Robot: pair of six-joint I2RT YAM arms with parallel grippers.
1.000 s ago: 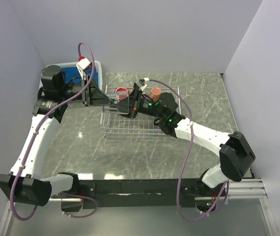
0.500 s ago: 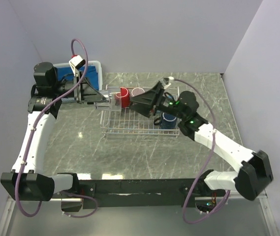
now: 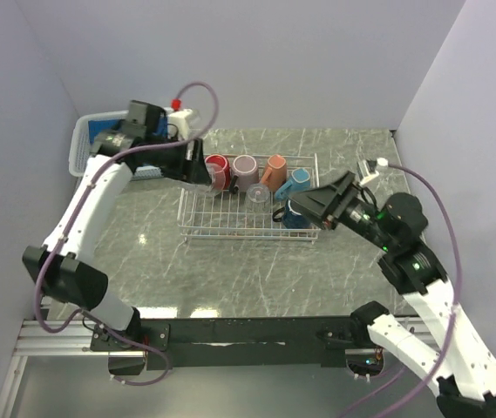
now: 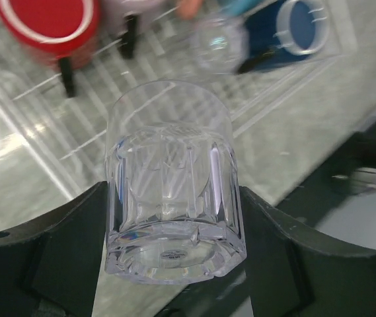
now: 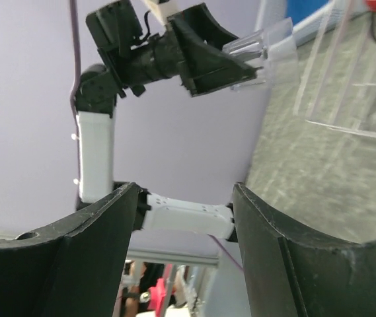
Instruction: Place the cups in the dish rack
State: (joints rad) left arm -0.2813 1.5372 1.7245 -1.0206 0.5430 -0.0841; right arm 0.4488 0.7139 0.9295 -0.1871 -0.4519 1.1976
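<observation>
Lavender walls close in a grey marbled worktop, with the dish rack standing toward its far side. Six cups sit in the rack. A red mug, a mauve mug, a salmon-orange mug and a light-blue mug line the far row. A navy mug is at the near right, and a small clear glass sits between the rows.

The seventh cup, the held glass, is clamped between the fingers of the left hand. Its thick base points toward the wrist and its mouth points away. It hangs in the air at the rack's far-left corner, just beside the red mug and not yet inside the wires.

The right hand stands wide with nothing between its fingers. It is out by the rack's right end, near the navy mug.

By my reading, the step in hand is placing the last cup. The rack's near-left part looks bare, so the next move calls for carrying the held glass over that stretch. The wrist would then turn so the glass meets the wires squarely. After that it needs lowering without knocking the red mug, and the fingers should part only once it rests.
</observation>
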